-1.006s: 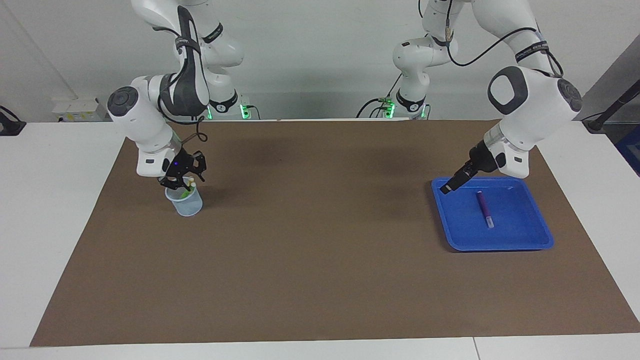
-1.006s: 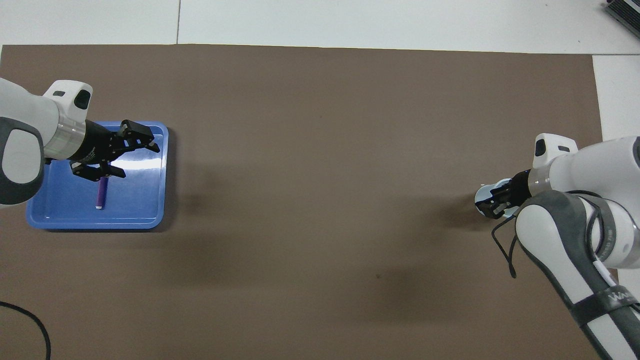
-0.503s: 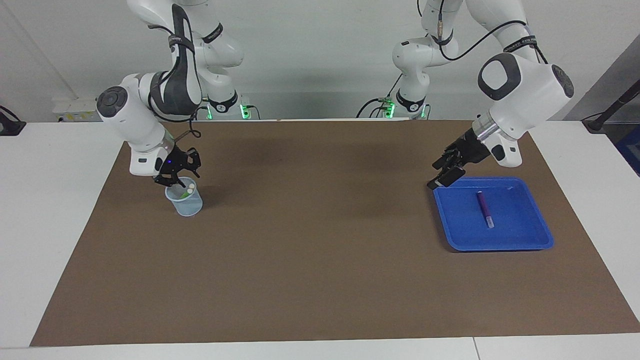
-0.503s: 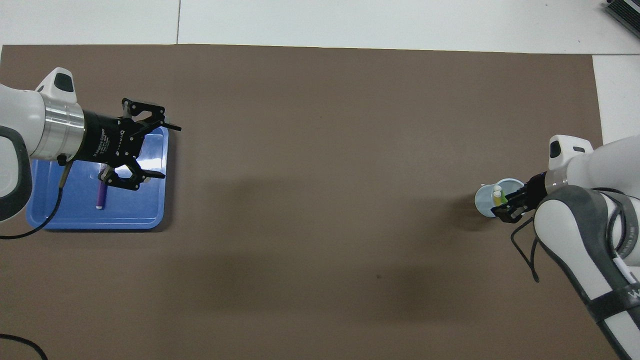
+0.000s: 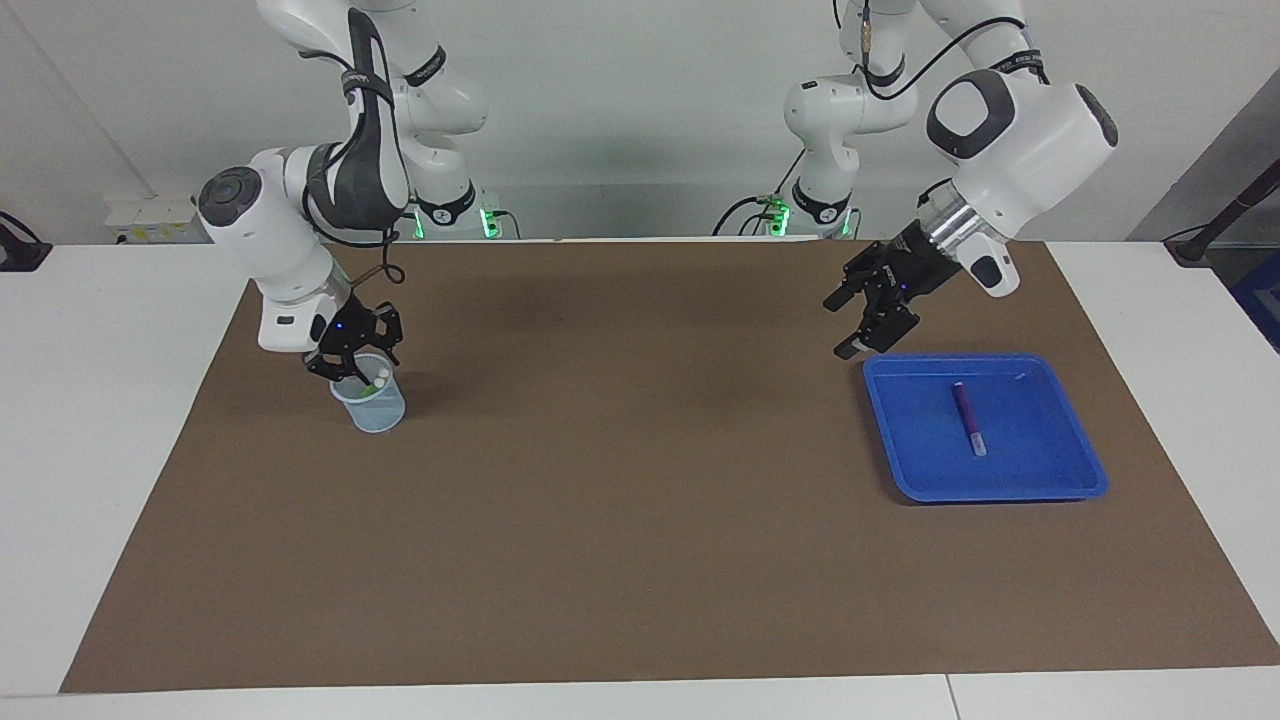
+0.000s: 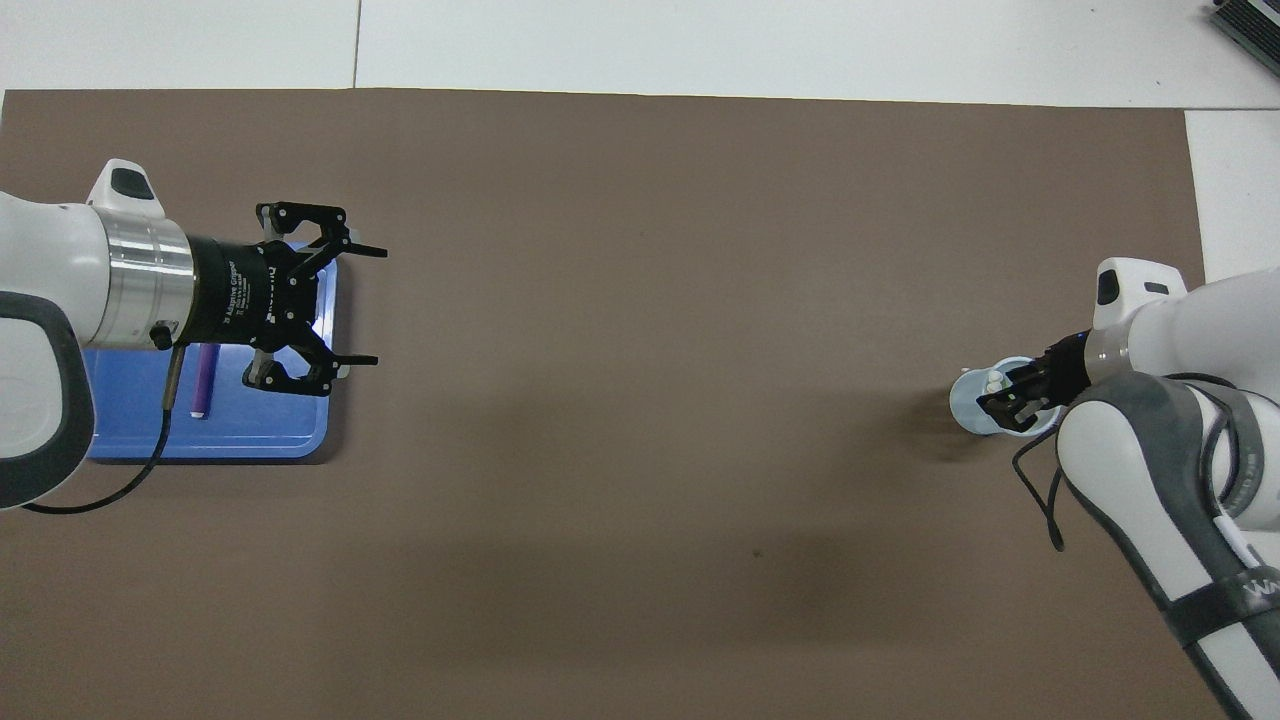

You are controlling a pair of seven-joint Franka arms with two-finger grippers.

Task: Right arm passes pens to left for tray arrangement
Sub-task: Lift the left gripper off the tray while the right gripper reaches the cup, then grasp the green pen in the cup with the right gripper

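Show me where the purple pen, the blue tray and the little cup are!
purple pen (image 5: pixel 966 411): facing view, mid-barrel.
blue tray (image 5: pixel 1040 430): facing view, bare floor.
little cup (image 5: pixel 378 412): facing view, front wall.

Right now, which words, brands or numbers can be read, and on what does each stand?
"WA", then cut off by the picture's edge: on the black strap of the right arm, overhead view.
White print on the black body of the left gripper: too blurred to read.
White print on the upper arm straps in the facing view: too small to read.
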